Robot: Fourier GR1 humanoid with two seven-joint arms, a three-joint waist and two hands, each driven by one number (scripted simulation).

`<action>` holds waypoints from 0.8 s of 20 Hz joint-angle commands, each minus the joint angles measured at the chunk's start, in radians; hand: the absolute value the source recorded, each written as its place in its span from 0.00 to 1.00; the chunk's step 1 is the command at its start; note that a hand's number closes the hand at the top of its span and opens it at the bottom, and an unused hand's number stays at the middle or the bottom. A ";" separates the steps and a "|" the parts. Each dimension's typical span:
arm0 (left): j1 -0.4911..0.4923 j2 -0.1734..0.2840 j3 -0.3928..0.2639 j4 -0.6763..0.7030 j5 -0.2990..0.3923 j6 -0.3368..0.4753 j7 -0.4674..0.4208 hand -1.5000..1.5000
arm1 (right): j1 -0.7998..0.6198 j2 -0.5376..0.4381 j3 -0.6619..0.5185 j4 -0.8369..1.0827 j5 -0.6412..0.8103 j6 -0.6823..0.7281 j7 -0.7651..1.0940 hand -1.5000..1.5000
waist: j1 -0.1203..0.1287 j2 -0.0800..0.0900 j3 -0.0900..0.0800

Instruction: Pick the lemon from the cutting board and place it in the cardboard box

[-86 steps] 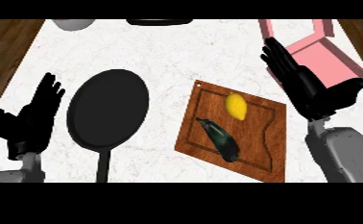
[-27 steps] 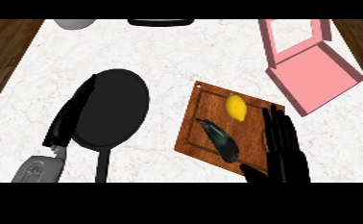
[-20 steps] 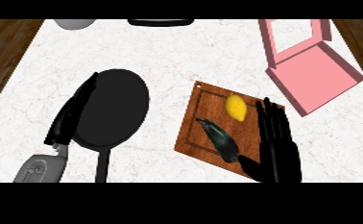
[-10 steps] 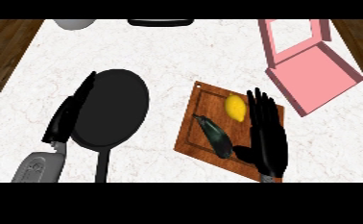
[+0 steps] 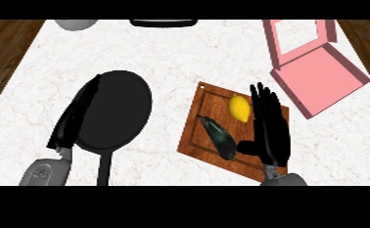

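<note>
on the cutting board (image 5: 206, 146), near the middle of its upper edge, lay the lemon (image 5: 240, 108), bare and not yet gripped. right hand (image 5: 269, 131) stood over the board's right part just beside the fruit, fingers straight and together, thumb stuck out to the left at the lower end; nothing held. judged as staged edge-on next to the lemon so fingers and thumb could come round it from the right. contact with the peel could not be told from this angle, possibly just touching. left hand (image 5: 76, 117) lay along the left rim of the black pan (image 5: 115, 109), fingers straight, holding nothing, parked away from the work.

lemon's long axis ran roughly up and down the view, tips toward far and near counter edges, about parallel to the fingers. dark eggplant (image 5: 218, 137) lay slanted below left of the lemon, apart from it.

pink box (image 5: 314, 78) sat open at the upper right, close to the board's upper right corner.
</note>
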 commanded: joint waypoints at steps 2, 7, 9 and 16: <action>-0.046 -0.007 0.031 0.060 -0.008 -0.016 -0.026 0.50 | -0.041 0.007 0.032 0.103 -0.020 -0.046 -0.001 0.00 | 0.001 0.005 0.004; -0.010 -0.031 -0.002 -0.037 -0.034 -0.015 0.037 0.50 | -0.133 0.006 0.002 0.216 -0.049 -0.082 0.006 0.00 | 0.004 0.005 0.004; 0.030 -0.006 0.032 0.026 -0.012 -0.037 -0.054 0.50 | -0.184 0.006 0.022 0.274 -0.067 -0.110 0.032 0.00 | 0.008 0.006 0.004; -0.035 -0.025 0.047 0.070 -0.026 -0.028 -0.046 0.50 | -0.136 0.000 -0.017 0.280 -0.087 -0.116 -0.059 1.00 | 0.001 0.005 0.004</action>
